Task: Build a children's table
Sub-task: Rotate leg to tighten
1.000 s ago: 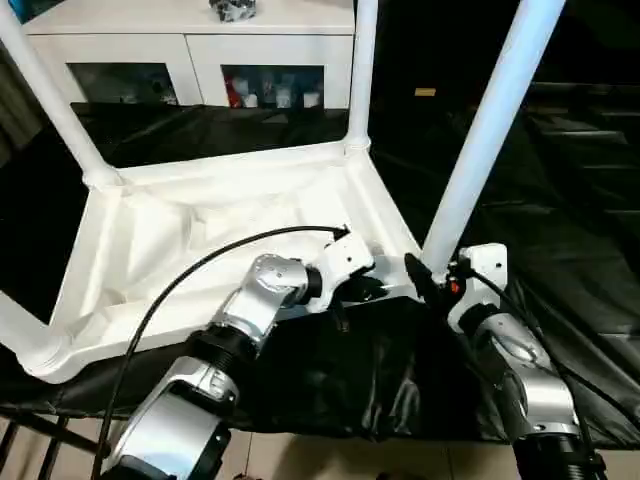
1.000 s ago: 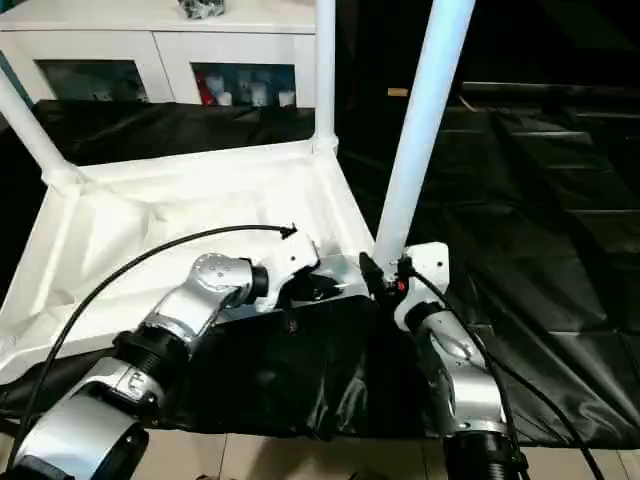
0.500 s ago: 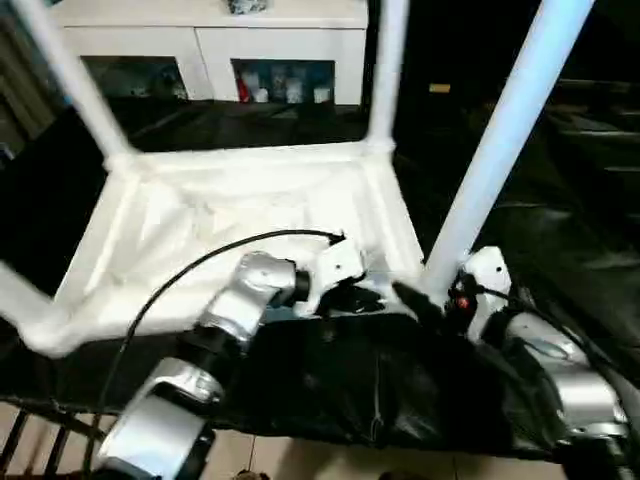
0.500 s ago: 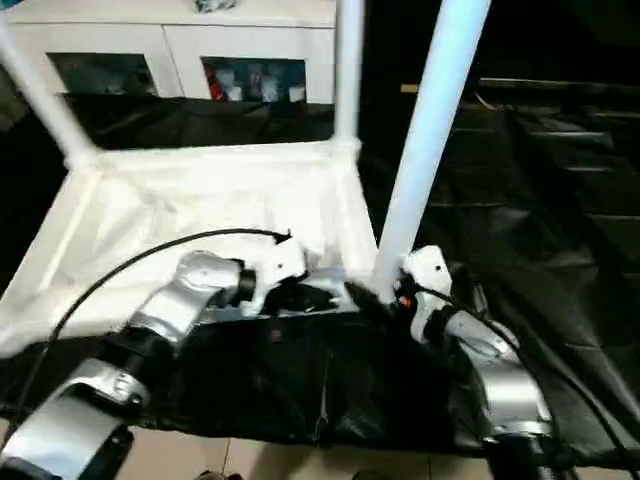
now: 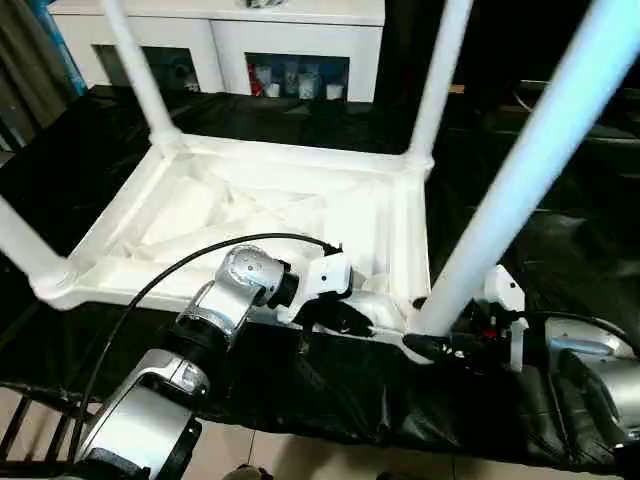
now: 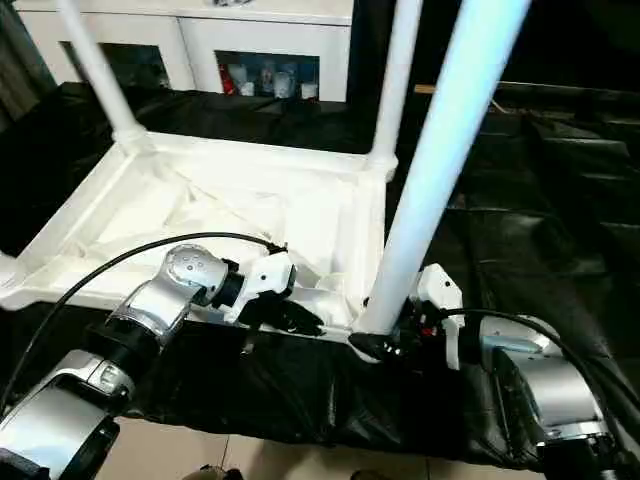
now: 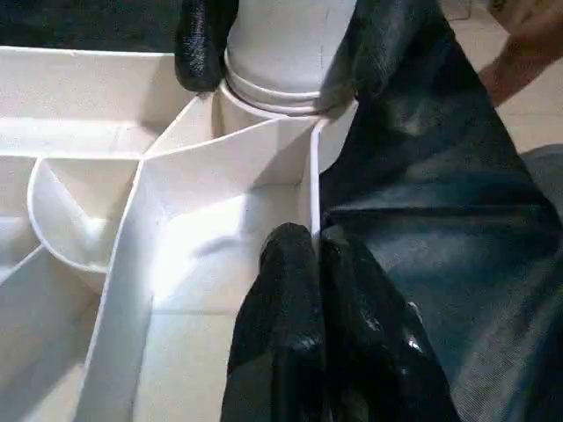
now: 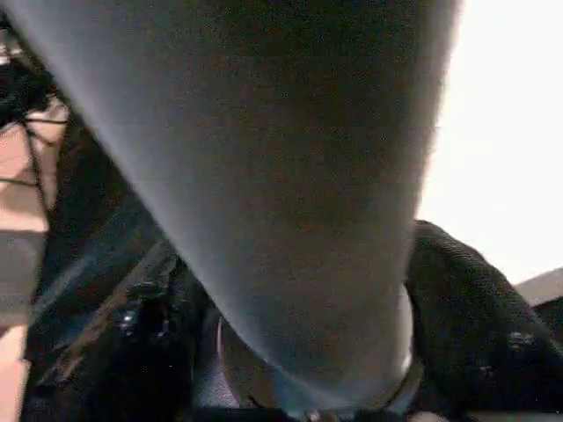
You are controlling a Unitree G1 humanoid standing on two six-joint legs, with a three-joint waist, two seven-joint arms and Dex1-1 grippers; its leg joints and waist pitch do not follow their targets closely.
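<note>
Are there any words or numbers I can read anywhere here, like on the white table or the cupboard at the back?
None can be read.
The children's table and its legs are plain white, with no print.
The things behind the cabinet's glass doors may carry labels, but they are too small and blurred to read.
The black sheet bears no writing.

Long white tubular legs [image 5: 530, 160] of the upturned white plastic children's table: upper ends cut off by the frame top. White cabinet with glass doors [image 5: 290, 40]: top cropped, bottles behind the glass too small to identify. Nearest left corner socket [image 6: 8, 272]: clipped at the frame edge.
</note>
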